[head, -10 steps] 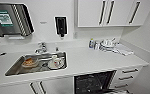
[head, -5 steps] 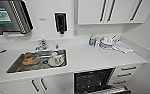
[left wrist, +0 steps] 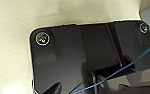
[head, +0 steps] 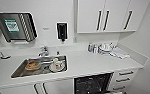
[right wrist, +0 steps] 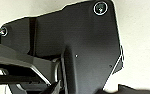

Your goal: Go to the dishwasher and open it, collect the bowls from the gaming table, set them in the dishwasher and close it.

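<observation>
The robot's own dark plate point(left wrist: 91, 57) spans the view above a pale speckled floor point(left wrist: 21, 22); a thin blue cable point(left wrist: 131, 62) crosses it.

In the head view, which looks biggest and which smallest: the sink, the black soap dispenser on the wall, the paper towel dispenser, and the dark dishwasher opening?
1. Sink, the widest.
2. Paper towel dispenser and dishwasher opening: look alike, and the opening is cut off by the picture's edge, so I won't rank them.
3. Soap dispenser, clearly smallest.
</observation>
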`<state>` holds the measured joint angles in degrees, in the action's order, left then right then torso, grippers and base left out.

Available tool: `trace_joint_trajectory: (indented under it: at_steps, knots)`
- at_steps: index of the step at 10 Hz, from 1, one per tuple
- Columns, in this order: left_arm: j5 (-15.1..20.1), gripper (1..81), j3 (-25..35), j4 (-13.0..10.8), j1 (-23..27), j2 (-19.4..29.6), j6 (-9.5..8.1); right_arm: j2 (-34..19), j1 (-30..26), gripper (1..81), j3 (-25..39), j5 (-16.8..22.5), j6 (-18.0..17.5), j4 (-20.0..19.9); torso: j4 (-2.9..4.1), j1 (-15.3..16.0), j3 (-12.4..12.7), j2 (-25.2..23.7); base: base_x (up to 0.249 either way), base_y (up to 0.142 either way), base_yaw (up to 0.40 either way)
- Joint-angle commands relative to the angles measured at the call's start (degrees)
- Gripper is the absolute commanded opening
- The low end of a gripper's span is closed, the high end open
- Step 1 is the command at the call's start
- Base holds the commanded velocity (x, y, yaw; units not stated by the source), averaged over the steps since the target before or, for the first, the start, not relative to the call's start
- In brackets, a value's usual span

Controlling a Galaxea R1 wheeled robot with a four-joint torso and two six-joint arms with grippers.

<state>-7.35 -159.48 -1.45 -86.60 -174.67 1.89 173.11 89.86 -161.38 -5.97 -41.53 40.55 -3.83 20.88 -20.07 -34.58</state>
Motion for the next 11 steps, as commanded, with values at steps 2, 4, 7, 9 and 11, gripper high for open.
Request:
trace_joint_trajectory:
  at_steps: [2,4,7,9,11]
  knots:
    - [3.2,81.1,-0.1,0.0,1.6,-0.2,0.48,-0.4,-1.5,81.1,-0.3,3.0,0.2,0.1,0.0,-4.9,1.4,7.6,0.0,0.0,0.0]
    - [3.2,81.1,-0.1,0.0,1.6,-0.3,0.48,-0.4,-2.0,81.1,-0.2,3.0,0.2,0.1,0.0,-7.2,2.4,11.1,0.0,0.0,0.0]
    - [3.2,81.1,-0.1,0.0,1.6,-0.4,0.48,-0.3,-2.3,81.1,-0.2,3.0,0.2,0.1,0.0,-11.3,8.3,17.4,0.0,0.0,0.0]
    - [3.2,81.1,-0.1,0.0,1.6,-0.3,0.48,-0.2,-2.2,81.1,-0.2,3.0,0.3,0.1,0.0,-13.3,9.2,20.5,0.0,0.0,0.0]
    - [3.2,81.1,-0.1,0.0,1.6,-0.4,0.48,-0.2,-2.3,81.1,-0.4,3.0,0.3,0.1,0.0,-15.4,12.5,23.9,0.0,0.0,0.0]
